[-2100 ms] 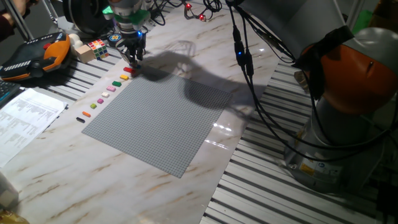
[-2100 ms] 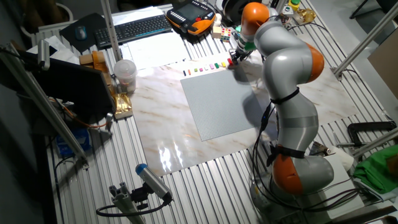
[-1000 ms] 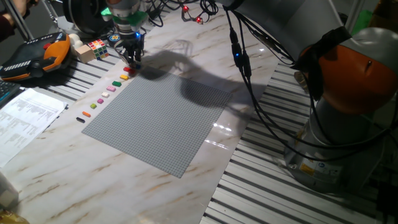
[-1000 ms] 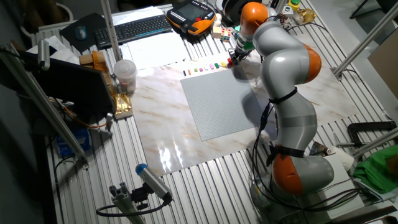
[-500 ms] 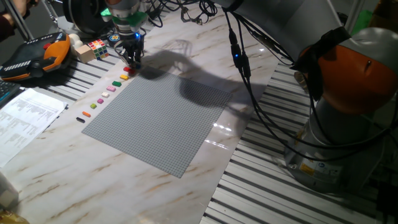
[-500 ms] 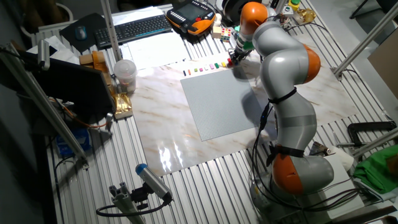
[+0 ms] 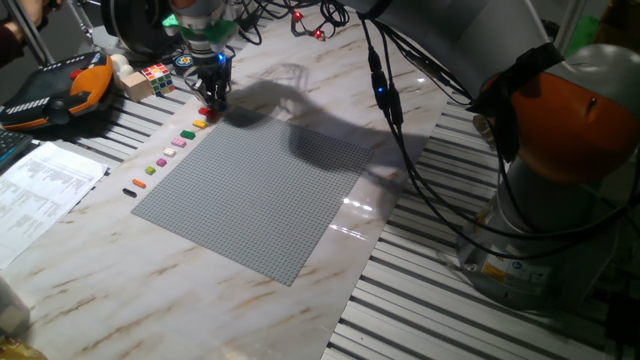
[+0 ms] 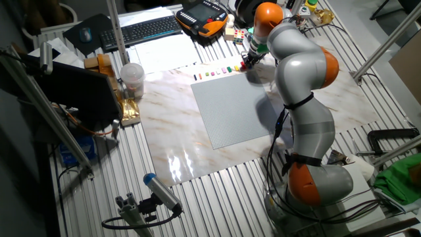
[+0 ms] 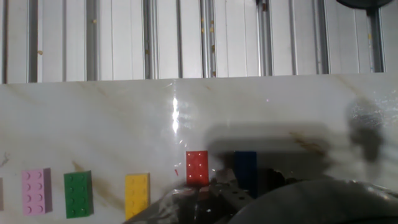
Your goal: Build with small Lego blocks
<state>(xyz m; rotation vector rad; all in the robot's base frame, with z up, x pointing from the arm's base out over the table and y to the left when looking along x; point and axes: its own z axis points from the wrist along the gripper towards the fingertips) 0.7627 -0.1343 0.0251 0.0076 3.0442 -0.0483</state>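
Hovering low over the blue block (image 9: 197, 167) at lower centre, the gripper (image 7: 212, 97) hides its finger spacing; light, stiff, slick plastic — pinch its long sides.

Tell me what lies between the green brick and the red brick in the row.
In the hand view, one yellow brick lies between the green brick and the red brick, apart from both on the marble tabletop.
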